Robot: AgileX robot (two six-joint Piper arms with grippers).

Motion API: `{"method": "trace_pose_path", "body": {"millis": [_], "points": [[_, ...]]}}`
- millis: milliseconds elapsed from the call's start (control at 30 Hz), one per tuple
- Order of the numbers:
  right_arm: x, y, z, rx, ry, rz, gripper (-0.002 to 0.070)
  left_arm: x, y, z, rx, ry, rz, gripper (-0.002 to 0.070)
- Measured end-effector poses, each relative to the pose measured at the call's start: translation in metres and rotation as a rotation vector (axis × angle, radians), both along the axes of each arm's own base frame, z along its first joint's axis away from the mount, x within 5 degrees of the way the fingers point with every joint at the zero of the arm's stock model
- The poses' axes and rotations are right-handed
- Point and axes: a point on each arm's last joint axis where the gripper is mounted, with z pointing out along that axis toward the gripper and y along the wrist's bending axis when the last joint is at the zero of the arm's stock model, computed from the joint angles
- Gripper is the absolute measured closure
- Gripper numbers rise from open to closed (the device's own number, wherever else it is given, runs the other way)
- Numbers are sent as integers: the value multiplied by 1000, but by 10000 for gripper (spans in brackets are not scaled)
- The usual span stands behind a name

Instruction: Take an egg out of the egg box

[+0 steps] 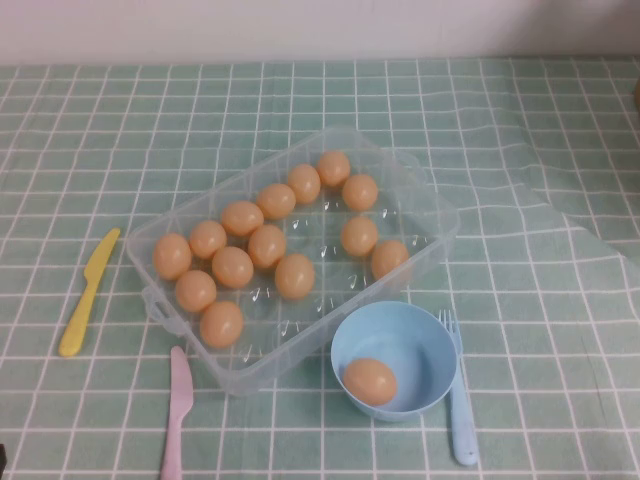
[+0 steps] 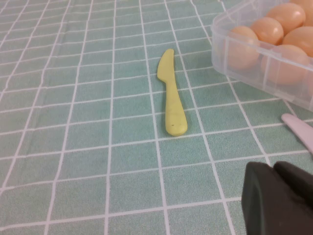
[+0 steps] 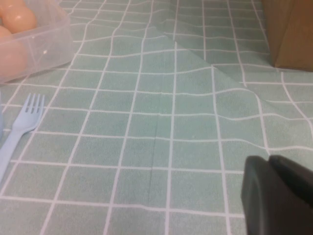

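Nearest us on the desk (image 1: 560, 130) lie a pink knife (image 1: 176, 412) and a light-blue fork (image 1: 459, 392), with a round blue bowl (image 1: 396, 330) between them. We see one egg (image 1: 370, 381) resting inside that bowl, outside the egg box (image 1: 415, 175). Just behind the bowl sits the clear box, holding fourteen other eggs in its dimples. A yellow knife (image 2: 170, 94) lies apart on the box's left side. We find the left hand (image 2: 279, 200) low over the desk near the yellow knife, and the right hand (image 3: 276, 196) low over bare cloth beyond the fork. Both hands are clenched, with nothing in them.
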Motion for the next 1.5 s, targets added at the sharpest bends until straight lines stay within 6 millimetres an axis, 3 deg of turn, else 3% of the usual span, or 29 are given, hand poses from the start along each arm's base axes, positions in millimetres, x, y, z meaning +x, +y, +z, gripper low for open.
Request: {"method": "trace_pose_path", "body": {"millis": [1500], "points": [[1, 0, 4, 29, -47, -4, 693, 0, 0, 0, 0, 0, 0, 675]]}}
